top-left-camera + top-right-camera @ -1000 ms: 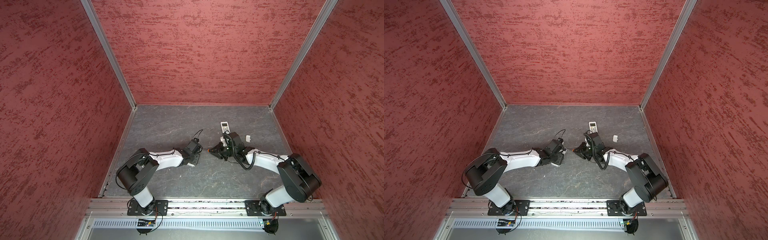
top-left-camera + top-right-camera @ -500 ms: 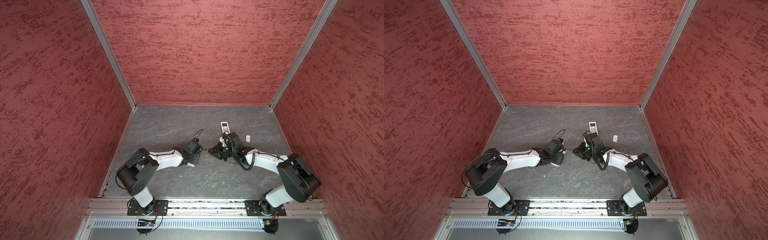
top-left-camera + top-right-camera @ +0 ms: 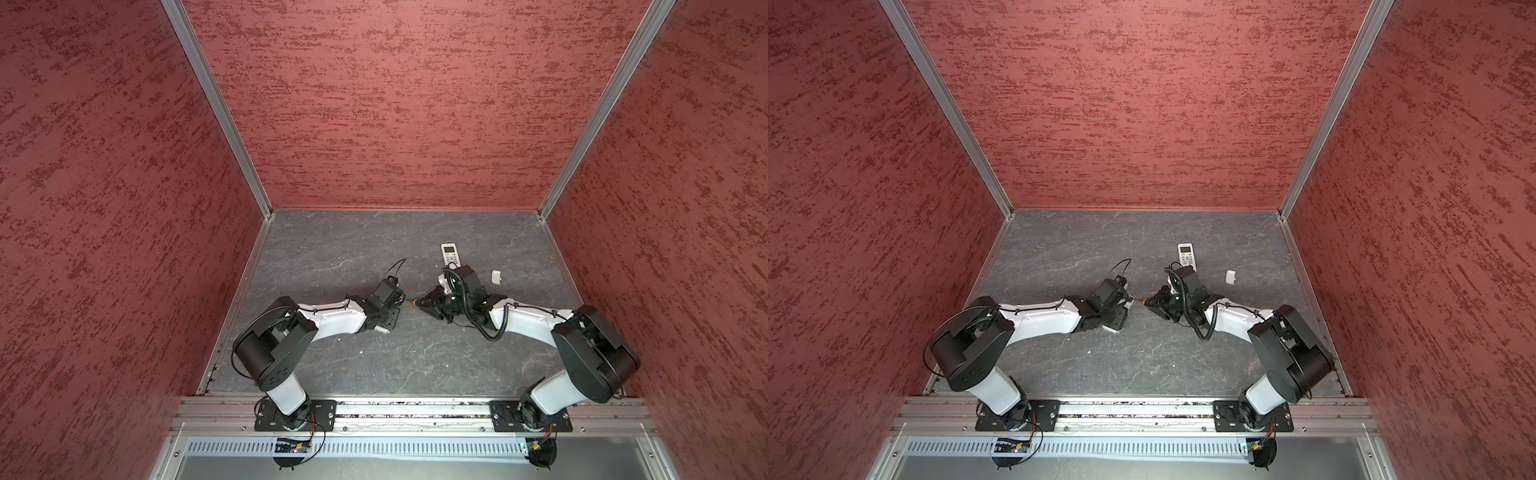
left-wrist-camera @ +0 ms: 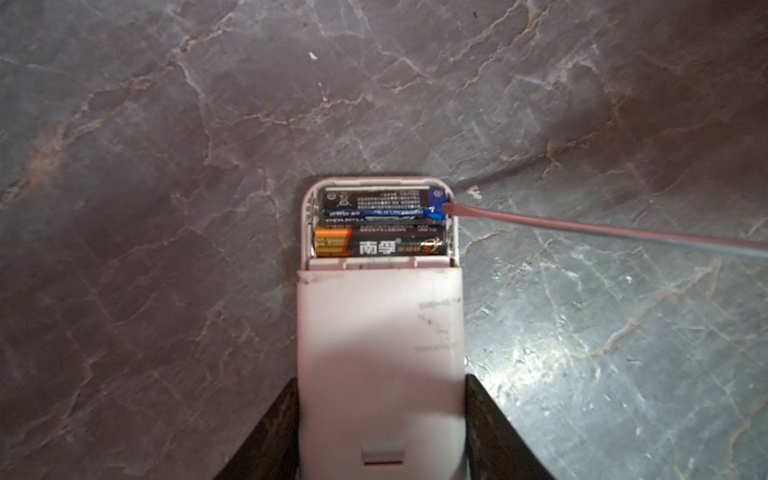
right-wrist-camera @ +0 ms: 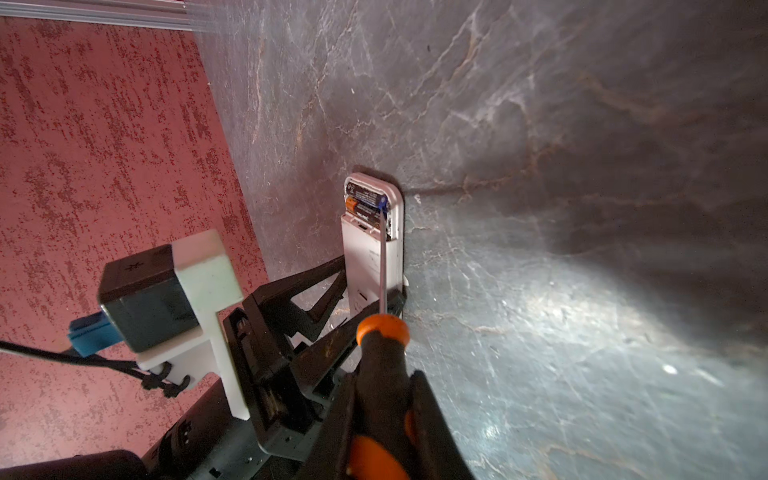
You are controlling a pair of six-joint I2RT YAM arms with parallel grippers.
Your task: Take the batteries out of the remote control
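A white remote control [image 4: 380,332] lies back-up on the grey floor, with my left gripper [image 4: 381,380] shut on its sides. Its battery bay is uncovered and holds two batteries side by side: a blue-black one [image 4: 378,205] at the end and an orange-black one [image 4: 378,245] beside it. My right gripper [image 5: 384,386] is shut on the orange-and-black screwdriver handle [image 5: 380,357]. The thin shaft [image 4: 582,226] reaches across, and its tip touches the blue end of the blue-black battery. In both top views the two grippers [image 3: 390,311] [image 3: 432,301] face each other mid-floor.
A second white remote [image 3: 449,254] with a screen lies face-up behind the right arm. A small white cover [image 3: 496,277] sits to its right. Red walls enclose the floor on three sides, and the arms' mounting rail [image 3: 415,409] runs along the front.
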